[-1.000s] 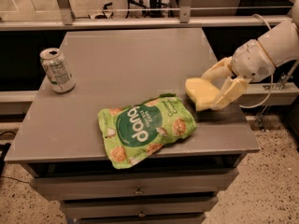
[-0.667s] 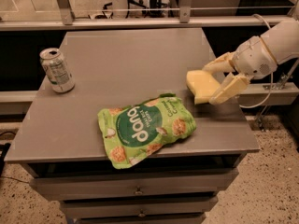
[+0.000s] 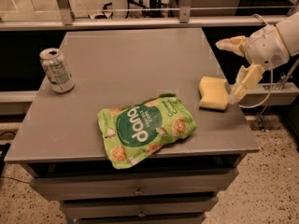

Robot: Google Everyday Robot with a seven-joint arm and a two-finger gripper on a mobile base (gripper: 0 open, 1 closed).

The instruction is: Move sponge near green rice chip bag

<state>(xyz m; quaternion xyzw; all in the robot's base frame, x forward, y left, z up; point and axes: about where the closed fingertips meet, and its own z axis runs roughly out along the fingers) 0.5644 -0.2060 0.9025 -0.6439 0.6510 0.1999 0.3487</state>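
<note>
The green rice chip bag lies flat near the table's front edge, at its middle. The sponge, a small pale yellow pad, rests on the table just right of the bag, a short gap apart from it. My gripper hangs over the table's right edge, just right of the sponge. It is open, with one pale finger up and back and the other down beside the sponge. It holds nothing.
A silver drink can stands upright at the table's left edge. The grey table has drawers below its front edge. A rail runs along the back. A cable loops down at the right of the arm.
The gripper held the sponge above the table at the right. Now the sponge lies on the table beside the bag, and the gripper has opened and pulled back to the right.
</note>
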